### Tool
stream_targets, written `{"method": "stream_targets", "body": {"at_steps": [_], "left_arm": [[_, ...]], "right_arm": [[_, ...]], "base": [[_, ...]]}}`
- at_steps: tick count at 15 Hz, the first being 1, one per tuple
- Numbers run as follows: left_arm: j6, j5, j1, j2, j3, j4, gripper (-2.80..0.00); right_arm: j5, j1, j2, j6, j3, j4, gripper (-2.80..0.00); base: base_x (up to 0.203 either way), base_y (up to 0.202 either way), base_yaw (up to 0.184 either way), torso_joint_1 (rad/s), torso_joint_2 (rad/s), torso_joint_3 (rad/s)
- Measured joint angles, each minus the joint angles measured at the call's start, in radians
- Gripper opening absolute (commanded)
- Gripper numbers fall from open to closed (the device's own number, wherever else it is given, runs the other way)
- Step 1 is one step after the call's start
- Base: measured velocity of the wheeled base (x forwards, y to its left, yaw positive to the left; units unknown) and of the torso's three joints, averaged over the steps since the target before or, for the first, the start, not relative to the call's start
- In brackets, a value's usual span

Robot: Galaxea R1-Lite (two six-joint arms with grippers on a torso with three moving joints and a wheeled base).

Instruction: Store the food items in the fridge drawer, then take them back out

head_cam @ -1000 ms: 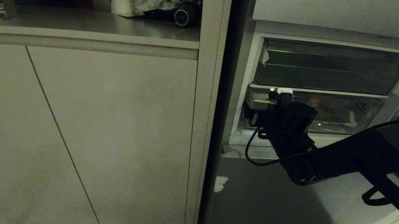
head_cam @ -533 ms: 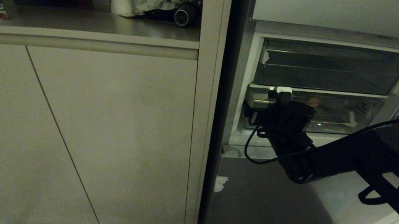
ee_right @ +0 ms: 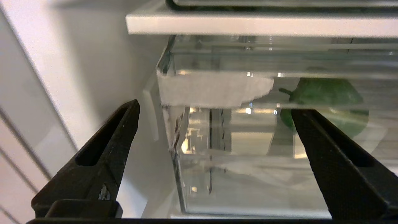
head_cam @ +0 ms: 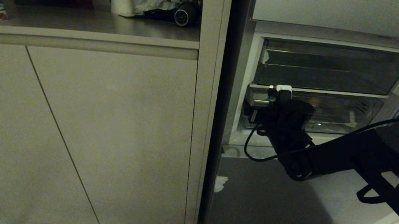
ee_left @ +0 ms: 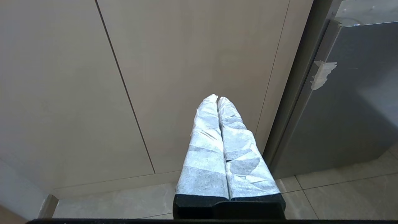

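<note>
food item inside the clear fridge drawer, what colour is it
Green. The food item shows best in the right wrist view, seen through the drawer's clear front.

- Head view: looking forward and down from high up, set well back, taking in the cabinet doors [head_cam: 104, 134] on the left and the open fridge [head_cam: 328, 67] on the right.
- Left wrist view: peering from behind the left gripper [ee_left: 217, 99], low near the floor tiles [ee_left: 342, 199], facing the cabinet doors [ee_left: 186, 62] and grey fridge panel [ee_left: 357, 109].
- Right wrist view: pressed in close behind the right gripper [ee_right: 214, 112], aimed straight at the front corner of the fridge drawer [ee_right: 217, 155].
- Shared: grey panel [head_cam: 268, 206] with torn tape, seen by head and left wrist; fridge drawer [head_cam: 338, 111], seen by head and right wrist.
</note>
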Motion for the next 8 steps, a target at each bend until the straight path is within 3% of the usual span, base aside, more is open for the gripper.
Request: {"method": "stream_targets", "body": {"at_steps": [8], "left_arm": [[0.000, 0.000, 0.000, 0.000, 0.000, 0.000, -2.80]], "right_arm": [[0.001, -0.007, 0.020, 0.006, -0.026, 0.011, 0.00]], "base": [[0.000, 0.000, 0.000, 0.000, 0.00, 0.000]]}}
